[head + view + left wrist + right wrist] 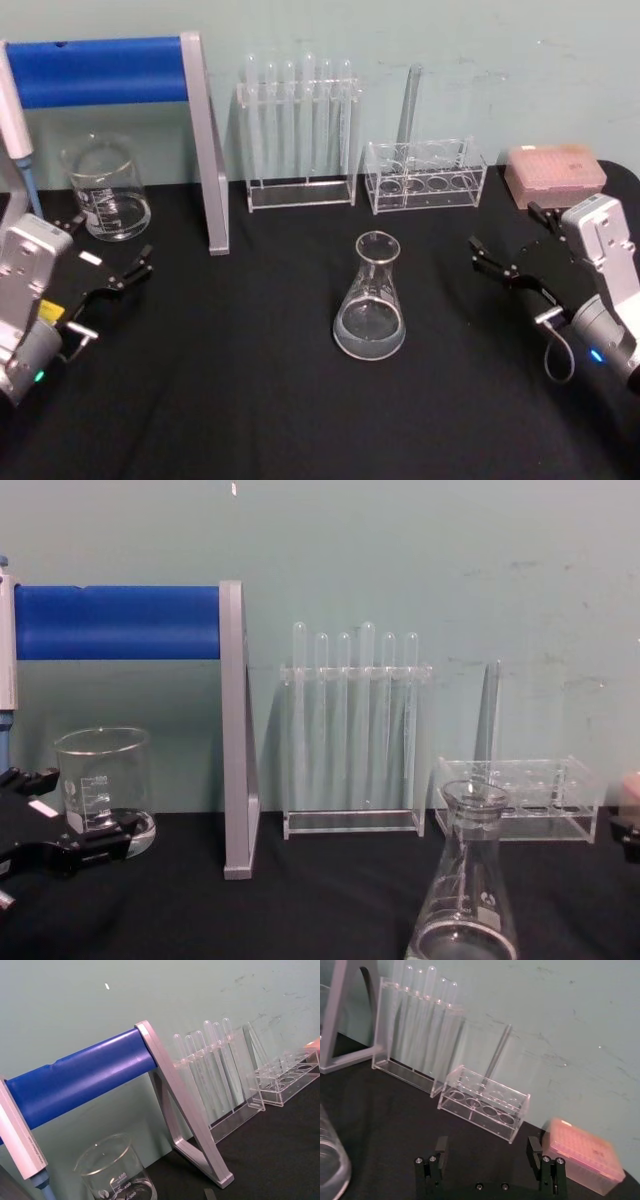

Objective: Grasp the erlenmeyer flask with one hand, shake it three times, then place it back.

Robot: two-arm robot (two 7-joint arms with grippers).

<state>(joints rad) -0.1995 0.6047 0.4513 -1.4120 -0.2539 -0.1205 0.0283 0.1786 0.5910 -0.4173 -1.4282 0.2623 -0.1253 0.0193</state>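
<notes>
The erlenmeyer flask [370, 300] stands upright on the black table near the middle, with a little clear liquid in its wide base. From the chest it shows low and right of centre [465, 890], and its base edge appears in the right wrist view [329, 1160]. My right gripper [510, 232] hovers open to the right of the flask, apart from it, with nothing between its fingers [487, 1147]. My left gripper [105, 250] sits open at the far left near the beaker, also holding nothing [60, 815].
A glass beaker [105, 190] stands back left beside a grey stand with a blue bar [205, 150]. A tall rack of test tubes [300, 130], a low clear rack [425, 175] and a pink tip box [555, 172] line the back wall.
</notes>
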